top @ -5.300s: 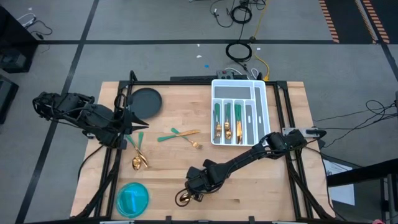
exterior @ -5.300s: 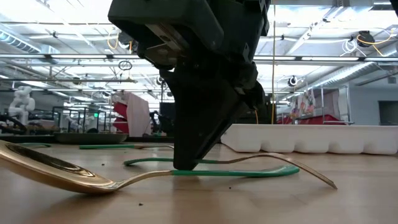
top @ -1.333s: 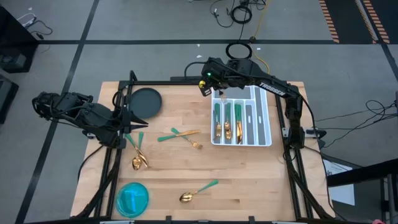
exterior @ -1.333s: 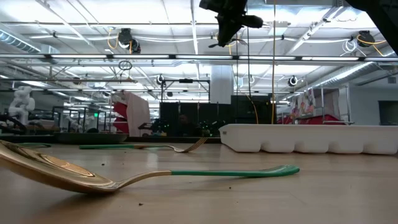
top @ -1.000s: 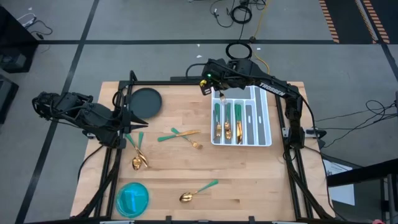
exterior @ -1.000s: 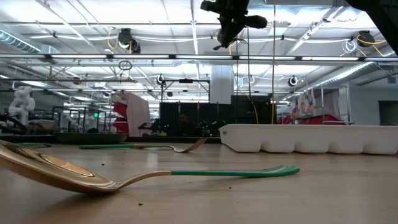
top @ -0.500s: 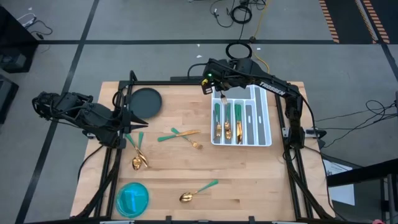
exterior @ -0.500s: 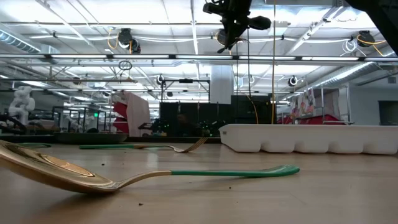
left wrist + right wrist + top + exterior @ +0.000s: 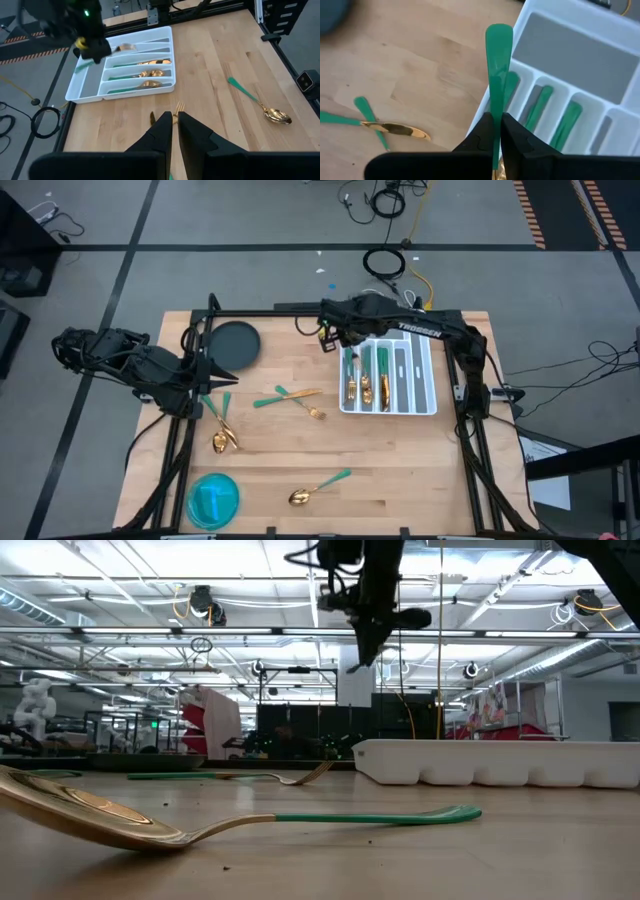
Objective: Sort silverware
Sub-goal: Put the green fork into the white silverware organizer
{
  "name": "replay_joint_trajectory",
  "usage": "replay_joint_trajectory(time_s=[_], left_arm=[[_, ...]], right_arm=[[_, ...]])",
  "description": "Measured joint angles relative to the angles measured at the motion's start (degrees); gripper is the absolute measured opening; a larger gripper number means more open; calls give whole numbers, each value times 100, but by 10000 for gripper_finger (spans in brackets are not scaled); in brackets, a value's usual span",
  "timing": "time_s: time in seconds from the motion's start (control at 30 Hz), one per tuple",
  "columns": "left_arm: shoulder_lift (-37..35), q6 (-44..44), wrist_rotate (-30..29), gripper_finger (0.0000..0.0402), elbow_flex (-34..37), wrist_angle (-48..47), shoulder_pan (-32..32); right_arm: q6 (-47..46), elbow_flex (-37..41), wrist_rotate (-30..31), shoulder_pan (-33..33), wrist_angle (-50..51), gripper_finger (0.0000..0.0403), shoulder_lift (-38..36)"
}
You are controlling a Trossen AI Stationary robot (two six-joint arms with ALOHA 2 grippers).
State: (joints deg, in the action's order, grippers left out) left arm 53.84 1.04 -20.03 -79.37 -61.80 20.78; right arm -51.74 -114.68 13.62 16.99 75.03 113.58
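"TROSSEN" lettering [image 9: 412, 330] marks the right arm [image 9: 440, 332] over the tray [image 9: 424, 372].

Green-handled silverware [image 9: 296, 396] lies scattered (one piece [image 9: 498, 65] held aloft).

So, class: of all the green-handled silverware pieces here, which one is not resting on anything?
The piece clamped in the right gripper, held in the air above the white tray. All others lie on the table or in tray compartments.

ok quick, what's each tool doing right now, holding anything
Left tool: closed, holding nothing that shows, parked at the table's left edge.
Right tool: closed on a green-handled utensil, above the white tray.
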Motion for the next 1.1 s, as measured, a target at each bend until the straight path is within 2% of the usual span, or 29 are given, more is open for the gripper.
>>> replay_joint_trajectory(time_s=[0.43, 1.1], left_arm=[[0, -5, 0, 39, 0, -21, 0], [-2, -37, 0, 39, 0, -24, -2]], right_arm=[[-275, 1376, -377, -22, -1234, 0, 0], [-913, 1542, -117, -22, -1633, 0, 0]])
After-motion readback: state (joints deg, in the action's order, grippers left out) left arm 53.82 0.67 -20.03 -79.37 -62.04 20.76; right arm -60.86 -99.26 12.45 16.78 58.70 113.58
